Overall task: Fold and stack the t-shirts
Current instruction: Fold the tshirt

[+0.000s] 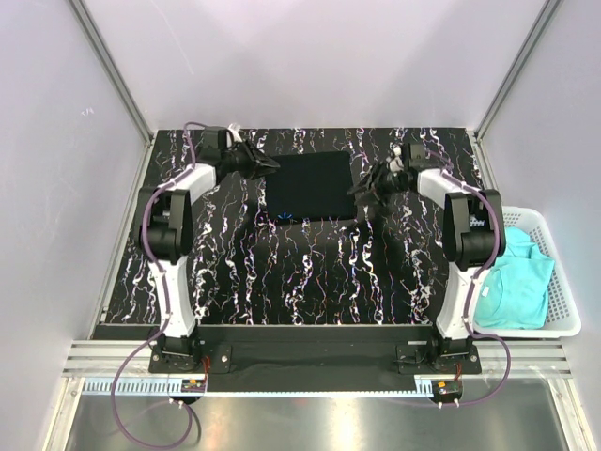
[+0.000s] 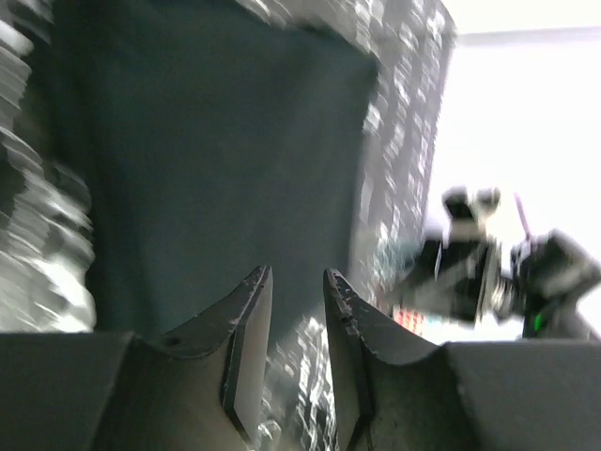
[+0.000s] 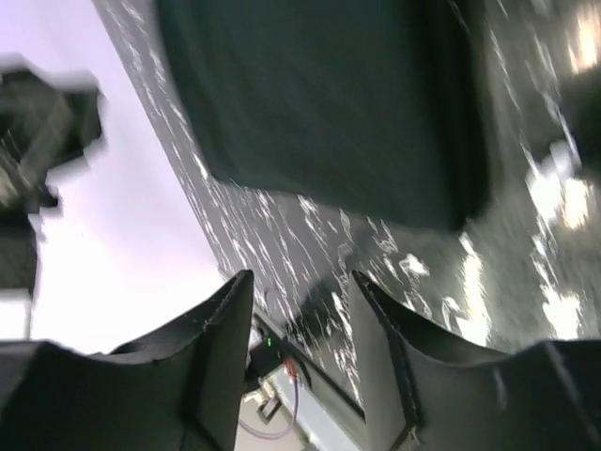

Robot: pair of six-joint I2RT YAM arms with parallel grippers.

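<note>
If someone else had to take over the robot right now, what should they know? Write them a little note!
Left tool: open, empty, beside the left edge of the black shirt.
Right tool: open, empty, beside its right edge.
Done: black shirt lies folded flat at the far middle of the table.
Left to do: turquoise shirts sit crumpled in the white basket on the right; fold them and stack them.

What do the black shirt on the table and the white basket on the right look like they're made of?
Black shirt: soft matte cloth, possibly cotton knit; it lies flat, folded, without shine. White basket: apparently rigid plastic; thin walls pierced by a regular lattice of holes.
</note>
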